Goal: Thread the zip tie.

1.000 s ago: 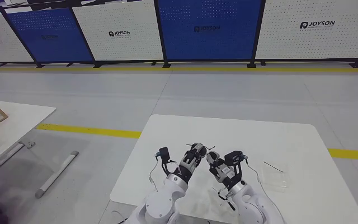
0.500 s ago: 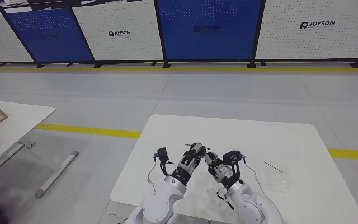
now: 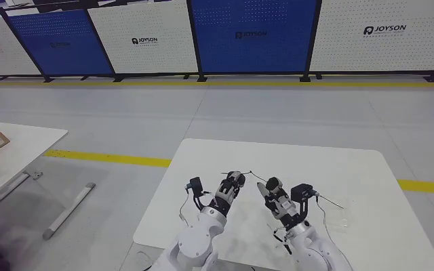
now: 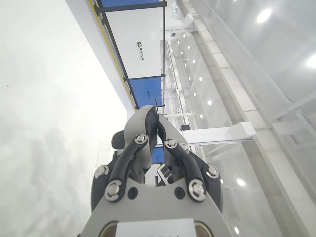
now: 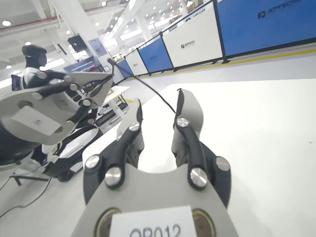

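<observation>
Gripper, left: fingers are pinching the tie near its head, above the table.
Tie: it is stretching off to your right; probably light, springy, slick, so be gripping close to its tip.
Gripper, right: fingers are standing wide, tip just beside one.

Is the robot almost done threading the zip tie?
Yes. Done: the zip tie is held up, pinched in the shut left gripper. In hand: a second tie, threaded through its head, reaches the open right gripper, which isn't clamping it. Left: at most, pull it further through the head; no loop shows.
</observation>
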